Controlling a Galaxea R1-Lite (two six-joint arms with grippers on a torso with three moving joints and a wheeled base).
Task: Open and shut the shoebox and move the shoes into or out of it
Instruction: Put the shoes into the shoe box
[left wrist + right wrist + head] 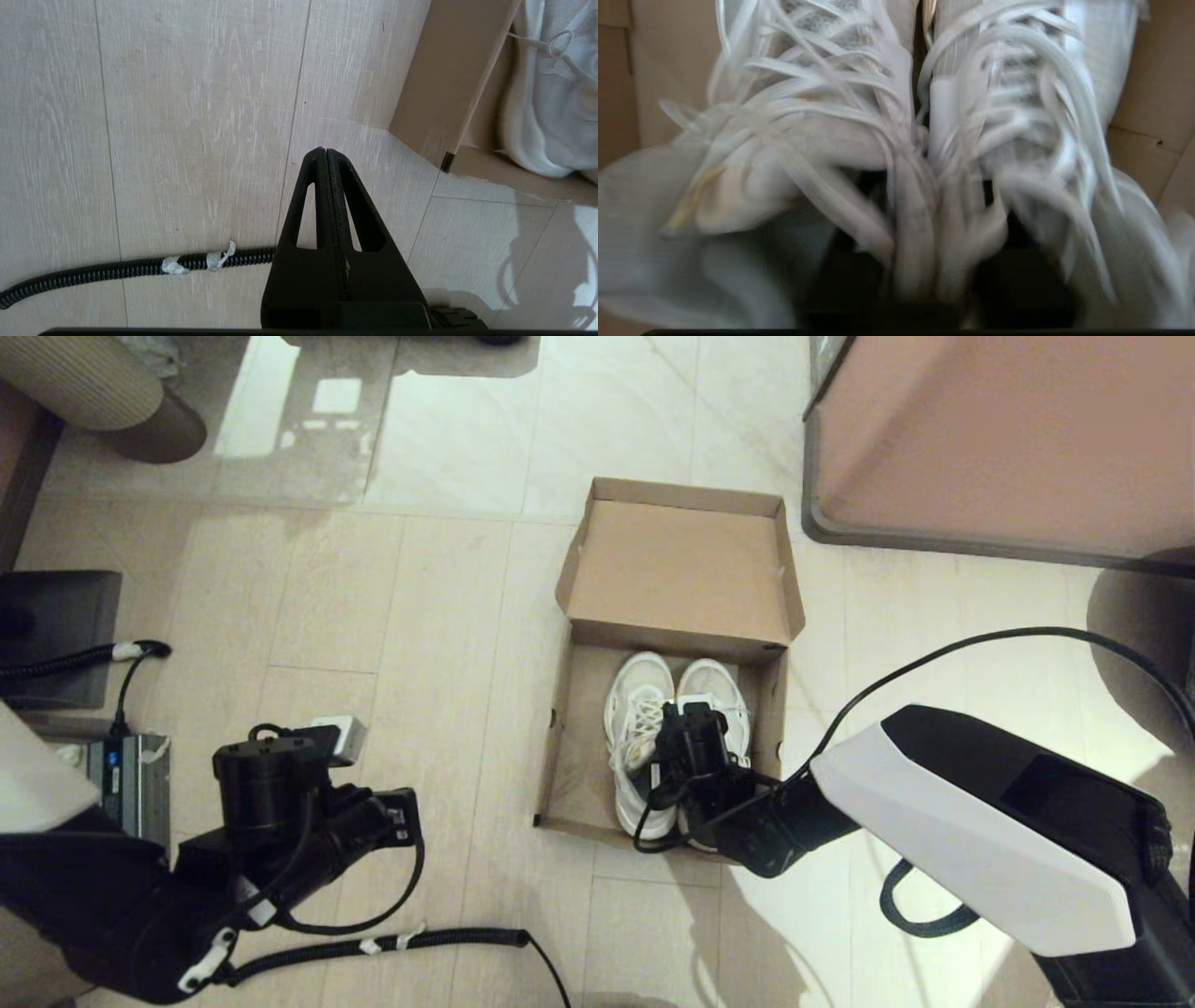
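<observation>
My left claw (327, 158) is parked, fingers pressed together, over the floor left of the shoebox (569, 709). Lid open, the sneakers (672, 728) sit paired inside. My right claw (686, 723) hangs over their laces; I cannot tell its grip.

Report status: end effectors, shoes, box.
Left end effector shut, parked over floor beside box. Right end effector down among shoes, grip unclear. Lid open, both shoes inside. Nothing in the way.
</observation>
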